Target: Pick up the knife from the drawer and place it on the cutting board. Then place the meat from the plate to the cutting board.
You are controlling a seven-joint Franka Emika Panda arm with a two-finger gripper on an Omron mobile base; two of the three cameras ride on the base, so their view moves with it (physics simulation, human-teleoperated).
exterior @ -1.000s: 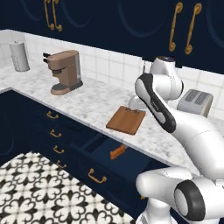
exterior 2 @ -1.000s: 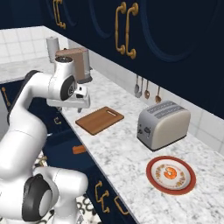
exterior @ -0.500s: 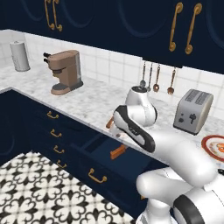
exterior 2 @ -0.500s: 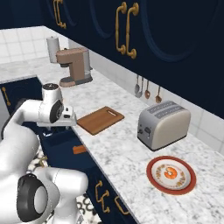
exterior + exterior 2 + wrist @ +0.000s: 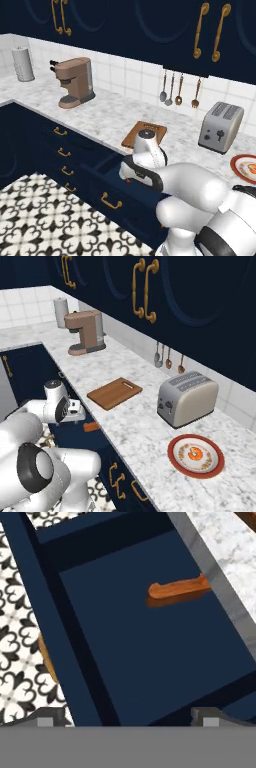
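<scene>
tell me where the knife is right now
The knife lies on the floor of the open drawer, upper right in the hand view, its blade end hidden under the marble counter edge.

Looks down into the open drawer (image 5: 135,662), its dark navy floor bare apart from the knife (image 5: 177,592). Shows the knife's orange-brown handle lying flat near the far upper side, its other end running under the edge of the marble counter (image 5: 220,542), blade hidden. Frames the drawer front as a navy band slanting down the left, with a sliver of curved brass handle (image 5: 47,659) beyond it over the black-and-white patterned floor (image 5: 20,642). Places the pincer (image 5: 125,719) at the bottom edge, fingertips (image 5: 50,716) set wide apart, well short of the knife.
</scene>
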